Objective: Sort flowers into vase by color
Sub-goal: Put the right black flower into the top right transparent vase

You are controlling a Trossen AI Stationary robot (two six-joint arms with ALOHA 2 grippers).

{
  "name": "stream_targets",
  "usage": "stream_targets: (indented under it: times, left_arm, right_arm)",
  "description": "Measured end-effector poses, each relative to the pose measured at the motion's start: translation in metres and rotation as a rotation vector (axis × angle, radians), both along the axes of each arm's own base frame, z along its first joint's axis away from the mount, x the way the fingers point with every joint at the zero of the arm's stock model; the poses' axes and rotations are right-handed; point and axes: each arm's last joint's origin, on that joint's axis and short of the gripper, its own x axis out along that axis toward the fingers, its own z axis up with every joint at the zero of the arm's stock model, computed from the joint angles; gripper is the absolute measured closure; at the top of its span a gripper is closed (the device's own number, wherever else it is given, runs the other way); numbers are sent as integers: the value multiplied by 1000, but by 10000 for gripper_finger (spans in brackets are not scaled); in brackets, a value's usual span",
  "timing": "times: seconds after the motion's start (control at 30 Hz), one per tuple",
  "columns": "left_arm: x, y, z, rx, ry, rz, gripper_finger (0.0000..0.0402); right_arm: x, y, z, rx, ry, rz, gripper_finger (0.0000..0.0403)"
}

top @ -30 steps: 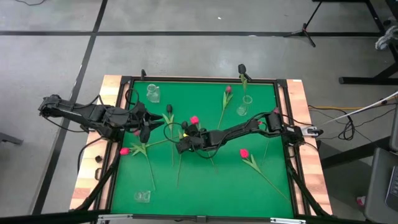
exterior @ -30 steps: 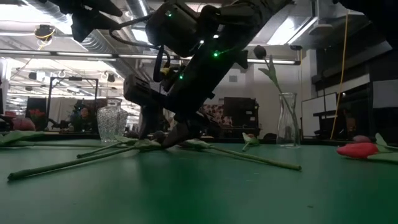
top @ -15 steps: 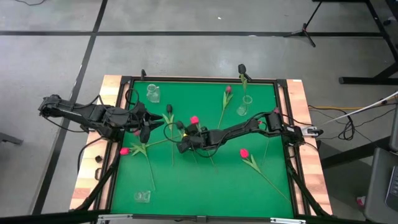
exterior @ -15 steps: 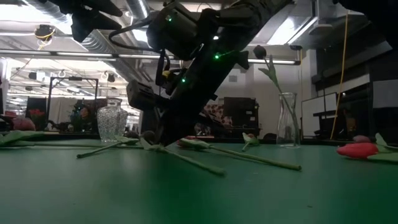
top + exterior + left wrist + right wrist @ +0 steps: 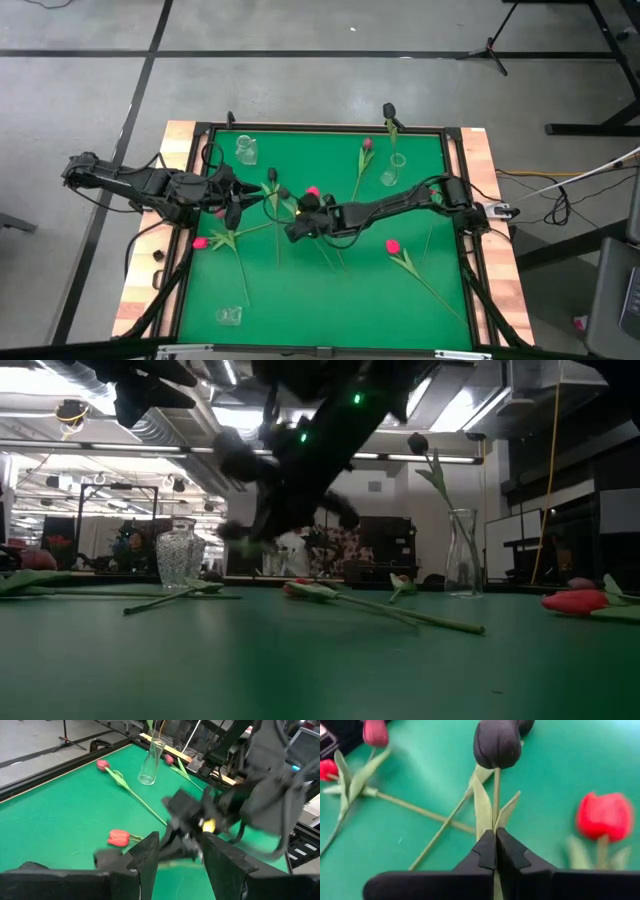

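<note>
Progress: early. One dark tulip (image 5: 389, 110) stands in the clear vase (image 5: 396, 165) at 1 o'clock; the other two vases (image 5: 246, 150) look empty. About six tulips lie on the worktop (image 5: 330, 290).

Right tool (image 5: 495, 845), mid-worktop, is clamped on a black tulip's (image 5: 497, 742) stem, lifted clear.

Left tool (image 5: 179, 854), at 9 o'clock, waits half parted, empty.

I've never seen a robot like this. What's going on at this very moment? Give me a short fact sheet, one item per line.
Surface: green table
Right tool: shut on the stem of a black tulip, near the table's middle
Left tool: waiting at the table's left side
Loose flowers: red tulip and others lying flat
Vases: tall glass vase with a dark tulip in it; cut-glass vase
</note>
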Motion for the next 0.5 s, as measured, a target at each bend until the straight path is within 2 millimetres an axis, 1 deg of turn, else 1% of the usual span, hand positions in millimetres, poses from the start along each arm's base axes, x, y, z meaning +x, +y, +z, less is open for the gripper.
stream_targets:
  times: [0.17,0.3,0.4,0.5]
  left_arm:
    - [0,0,0,-1,0,0,256]
    - [0,0,0,-1,-1,1,256]
    - [0,0,0,0,-1,0,256]
    - [0,0,0,0,-1,0,256]
  right_arm:
    - [-11,-4,40,-114,-48,-38,400]
    - [-23,-7,77,-189,-80,-4,400]
    - [-38,-10,111,-266,-105,4,401]
    - [-58,-13,145,-326,-131,-10,401]
